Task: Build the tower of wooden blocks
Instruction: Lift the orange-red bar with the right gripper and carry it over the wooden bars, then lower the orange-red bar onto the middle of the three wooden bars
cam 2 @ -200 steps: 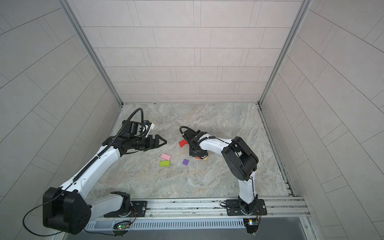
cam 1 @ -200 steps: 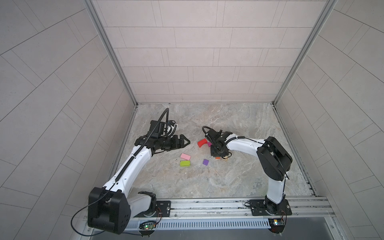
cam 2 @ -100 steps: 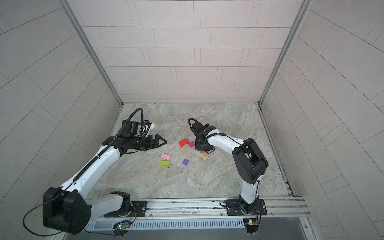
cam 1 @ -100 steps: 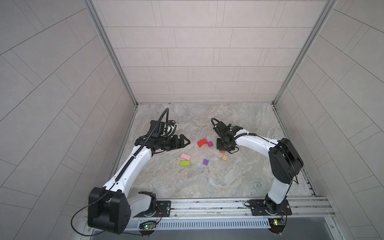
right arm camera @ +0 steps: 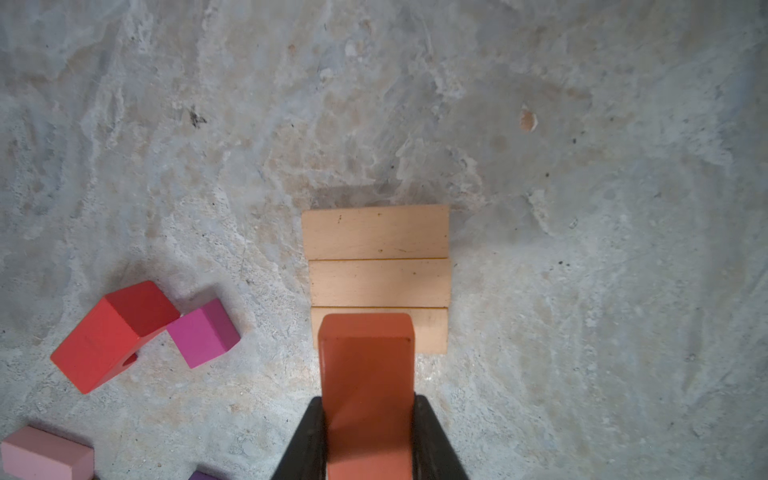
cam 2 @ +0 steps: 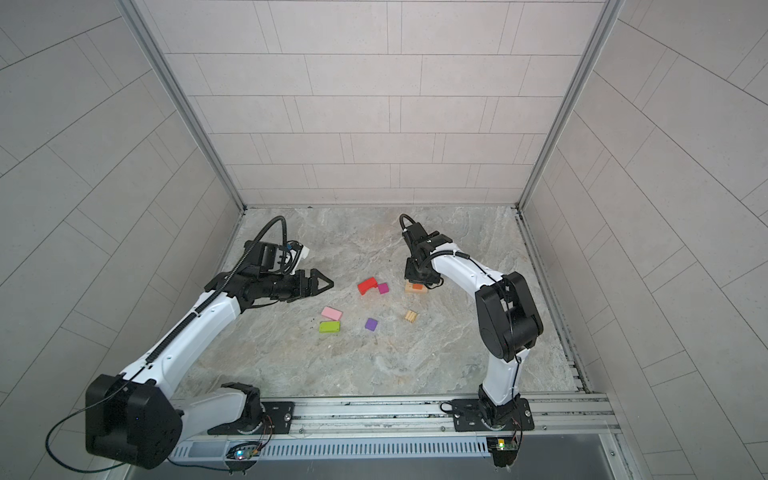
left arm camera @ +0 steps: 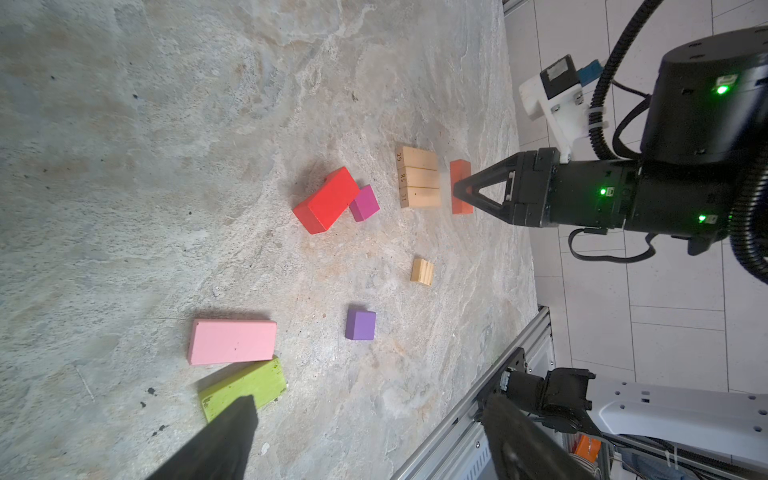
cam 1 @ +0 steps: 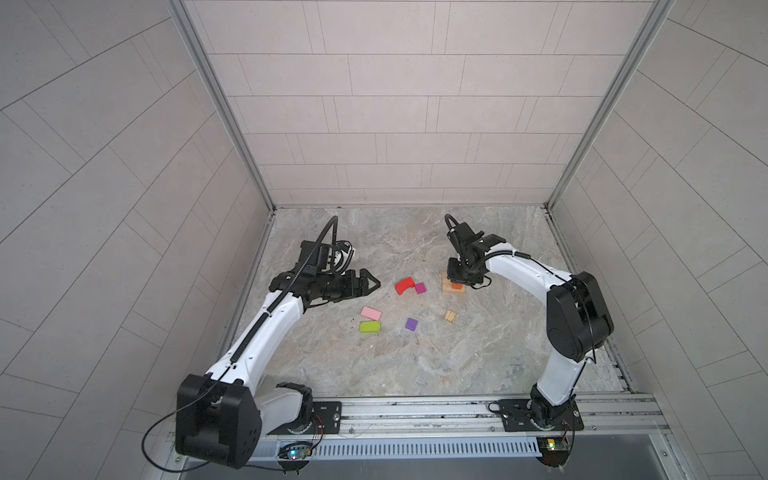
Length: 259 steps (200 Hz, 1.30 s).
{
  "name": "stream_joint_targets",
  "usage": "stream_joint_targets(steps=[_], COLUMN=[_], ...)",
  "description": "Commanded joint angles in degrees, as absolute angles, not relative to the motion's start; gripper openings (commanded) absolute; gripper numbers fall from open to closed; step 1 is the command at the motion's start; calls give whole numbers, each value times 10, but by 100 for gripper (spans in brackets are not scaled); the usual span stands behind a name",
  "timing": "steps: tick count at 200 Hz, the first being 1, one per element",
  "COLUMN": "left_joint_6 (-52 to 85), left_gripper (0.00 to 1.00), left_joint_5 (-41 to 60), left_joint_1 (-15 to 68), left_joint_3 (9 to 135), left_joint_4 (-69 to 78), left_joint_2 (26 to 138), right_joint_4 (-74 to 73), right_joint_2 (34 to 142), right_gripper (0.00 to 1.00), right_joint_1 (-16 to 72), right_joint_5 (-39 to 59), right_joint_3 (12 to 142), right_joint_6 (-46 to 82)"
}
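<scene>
Orange block (right arm camera: 368,374) is clamped in the right gripper (left arm camera: 461,192) just above the tan bars (right arm camera: 378,257), long axis across theirs, while the left gripper (cam 1: 371,284) is held wide open, empty.

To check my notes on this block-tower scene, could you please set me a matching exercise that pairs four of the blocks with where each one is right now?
Things:
1. orange block
2. magenta cube
3. lime green block
4. purple cube

Places:
A. beside the pink block
B. apart from every other block
C. clamped in the right end effector
D. touching the red arch

Pairs: 1-C, 2-D, 3-A, 4-B
</scene>
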<state>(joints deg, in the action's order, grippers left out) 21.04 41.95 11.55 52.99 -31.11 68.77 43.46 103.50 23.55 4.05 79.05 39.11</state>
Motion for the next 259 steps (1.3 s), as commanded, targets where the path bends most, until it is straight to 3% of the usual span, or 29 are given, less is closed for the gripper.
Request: stream_joint_targets(steps=[1,259], left_joint_6=[211,211], left_gripper=[92,92], left_joint_5=[419,423], left_joint_1=[117,117], left_joint_3=[523,524], left_joint_4=[-308,-308], left_joint_2=[684,685], right_joint_4=[454,457], right_joint_2=[1059,1115], right_gripper=[22,22], right_joint_1=[227,197], right_joint_5=[46,46], right_joint_3=[805,839], right_joint_6=[377,348])
